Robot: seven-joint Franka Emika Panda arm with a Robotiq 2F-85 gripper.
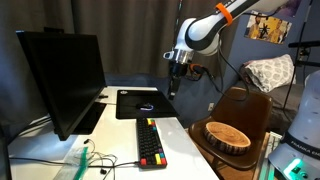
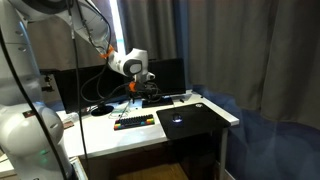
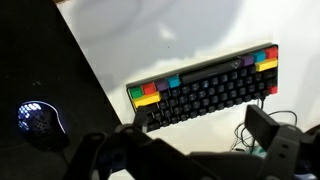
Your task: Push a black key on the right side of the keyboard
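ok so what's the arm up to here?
A Franka arm is going for the keyboard on the white table, but no key is pressed yet. The gripper hangs in the air above the desk, nearer the keys than the mouse on its black mat. In the wrist view the fingers are apart with nothing between them, and the whole keyboard lies untouched below.

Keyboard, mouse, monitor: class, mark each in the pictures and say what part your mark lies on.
keyboard (image 3: 205, 92), wrist view, on the black keys in its middle.
mouse (image 3: 38, 120), wrist view, on its blue-lit top.
monitor (image 1: 65, 80), in an exterior view, on the dark screen.
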